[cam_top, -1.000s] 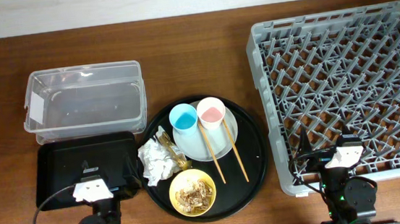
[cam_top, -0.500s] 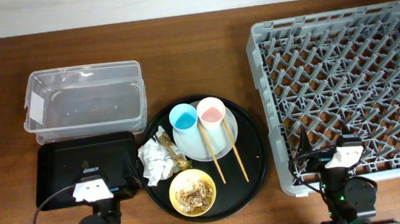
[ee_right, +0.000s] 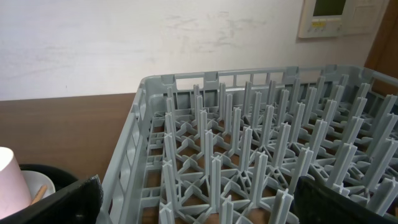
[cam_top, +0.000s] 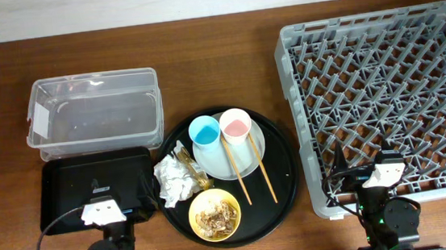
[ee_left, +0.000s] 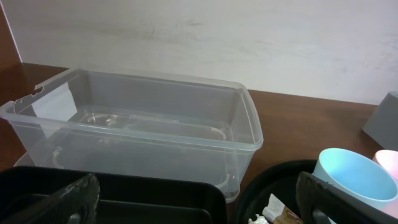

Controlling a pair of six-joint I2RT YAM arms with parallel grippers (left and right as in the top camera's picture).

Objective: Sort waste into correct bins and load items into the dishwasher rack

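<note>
On the round black tray (cam_top: pixel 285 184) sit a light-blue cup (cam_top: pixel 204 132), a pink cup (cam_top: pixel 235 126), a white plate (cam_top: pixel 252 158), two chopsticks (cam_top: pixel 250 169), a yellow bowl (cam_top: pixel 213 214) with tan scraps, a crumpled white napkin (cam_top: pixel 174 180) and a brown-gold wrapper (cam_top: pixel 191 166). The clear tub (cam_top: pixel 93 118) and shallow black tray (cam_top: pixel 91 185) lie at the left; the grey rack (cam_top: pixel 383 99) at the right. My left gripper (ee_left: pixel 199 202) is open over the black tray (ee_left: pixel 155 196). My right gripper (ee_right: pixel 199 199) is open over the rack's (ee_right: pixel 249 155) near edge.
The tub (ee_left: pixel 137 124) carries a white label on its left end. The blue cup (ee_left: pixel 351 177) and pink cup (ee_right: pixel 12 180) show at the wrist views' edges. A pale wall runs behind the table, with a wall panel (ee_right: pixel 329 15) at the right.
</note>
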